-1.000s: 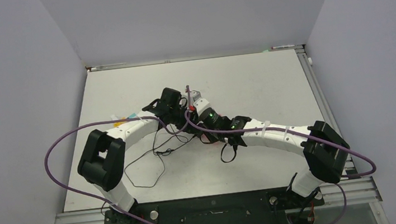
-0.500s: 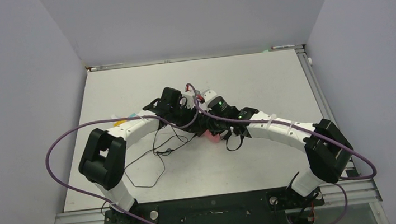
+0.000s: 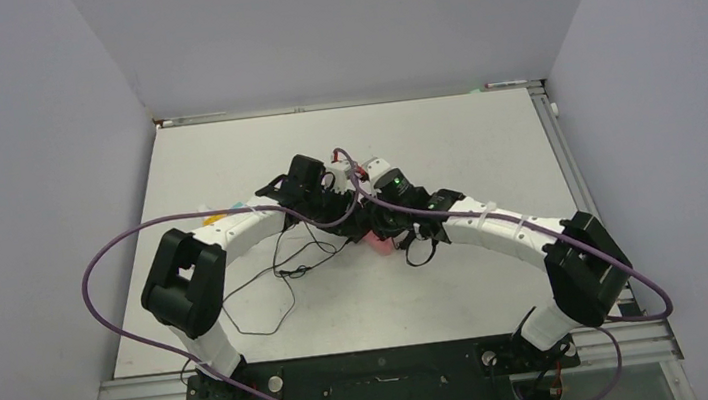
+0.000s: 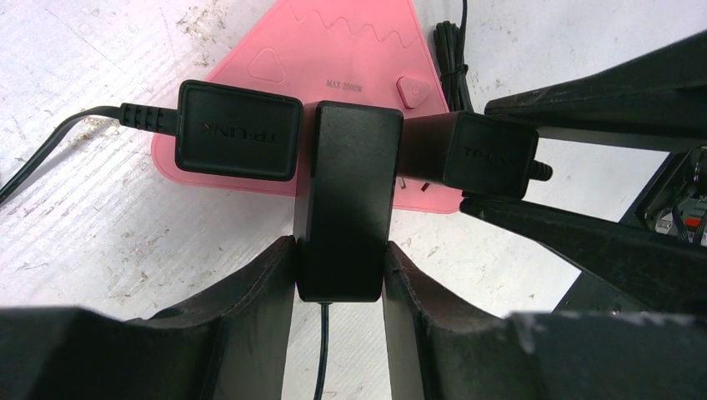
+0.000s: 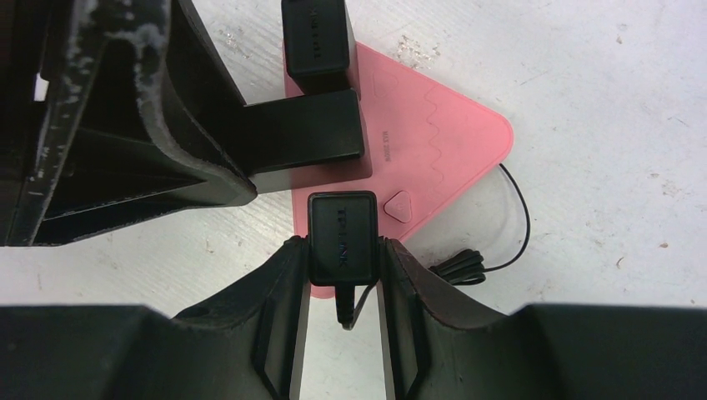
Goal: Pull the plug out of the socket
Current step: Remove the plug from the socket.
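A pink triangular socket [image 4: 333, 50] lies flat on the white table with two black plugs in it and a third held above it. My left gripper [image 4: 339, 267] is shut on the middle plug [image 4: 346, 192]. A TP-LINK plug [image 4: 238, 131] sits to its left. My right gripper [image 5: 342, 271] is shut on the other TP-LINK plug [image 5: 342, 233], at the socket's [image 5: 442, 142] near edge. The other two plugs look seated. In the top view both grippers meet over the socket [image 3: 376, 244] at mid-table, with the left gripper [image 3: 346, 209] beside the right gripper [image 3: 380, 225].
Thin black cables [image 3: 279, 279] trail across the table toward the left arm. A bundled cable [image 5: 454, 268] lies by the socket's corner. The left gripper's fingers [image 5: 167, 125] crowd the right wrist view. Grey walls enclose the table on three sides.
My right wrist has shifted right and farther back over the socket, mostly in the first half second. The left arm has hardly moved.
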Motion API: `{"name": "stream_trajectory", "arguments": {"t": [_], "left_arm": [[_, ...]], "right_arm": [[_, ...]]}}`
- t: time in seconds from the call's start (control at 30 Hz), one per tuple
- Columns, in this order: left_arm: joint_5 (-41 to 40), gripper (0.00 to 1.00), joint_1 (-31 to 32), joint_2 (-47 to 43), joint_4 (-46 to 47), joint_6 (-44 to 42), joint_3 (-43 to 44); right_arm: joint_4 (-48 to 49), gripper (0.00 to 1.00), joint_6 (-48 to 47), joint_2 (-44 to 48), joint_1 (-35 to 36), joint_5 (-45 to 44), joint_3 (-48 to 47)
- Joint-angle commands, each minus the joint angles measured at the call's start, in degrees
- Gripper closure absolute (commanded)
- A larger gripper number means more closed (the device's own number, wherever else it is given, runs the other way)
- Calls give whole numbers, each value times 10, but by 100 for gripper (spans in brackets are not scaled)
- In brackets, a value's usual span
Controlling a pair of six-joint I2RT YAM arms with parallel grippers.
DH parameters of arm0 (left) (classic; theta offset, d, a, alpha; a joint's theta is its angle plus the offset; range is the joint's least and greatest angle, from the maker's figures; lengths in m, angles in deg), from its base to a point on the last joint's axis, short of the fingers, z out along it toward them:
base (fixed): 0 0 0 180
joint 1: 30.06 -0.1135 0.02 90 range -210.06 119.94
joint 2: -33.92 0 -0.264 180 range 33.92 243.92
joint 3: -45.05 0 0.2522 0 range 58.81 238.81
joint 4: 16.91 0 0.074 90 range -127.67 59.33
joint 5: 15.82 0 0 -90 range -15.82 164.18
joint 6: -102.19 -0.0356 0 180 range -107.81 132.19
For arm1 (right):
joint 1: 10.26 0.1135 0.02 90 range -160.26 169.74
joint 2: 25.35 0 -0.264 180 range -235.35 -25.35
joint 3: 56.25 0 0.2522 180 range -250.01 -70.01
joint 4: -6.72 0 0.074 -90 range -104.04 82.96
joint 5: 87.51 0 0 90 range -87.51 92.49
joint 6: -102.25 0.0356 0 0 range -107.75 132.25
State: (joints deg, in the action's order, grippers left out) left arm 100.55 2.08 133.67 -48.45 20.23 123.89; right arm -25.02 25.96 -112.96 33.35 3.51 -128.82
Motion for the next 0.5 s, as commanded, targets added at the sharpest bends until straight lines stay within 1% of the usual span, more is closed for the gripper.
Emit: {"name": "stream_trajectory", "arguments": {"t": [0.0,0.17,0.47], "left_arm": [[-26,100,-2,20,-14,15,12],[-25,100,-2,21,-16,15,13],[-25,100,-3,19,-17,15,14]], "right_arm": [[28,95,9,33,43,-45,-6],[11,95,-8,16,94,-116,-23],[3,95,-29,-1,133,-157,-39]]}}
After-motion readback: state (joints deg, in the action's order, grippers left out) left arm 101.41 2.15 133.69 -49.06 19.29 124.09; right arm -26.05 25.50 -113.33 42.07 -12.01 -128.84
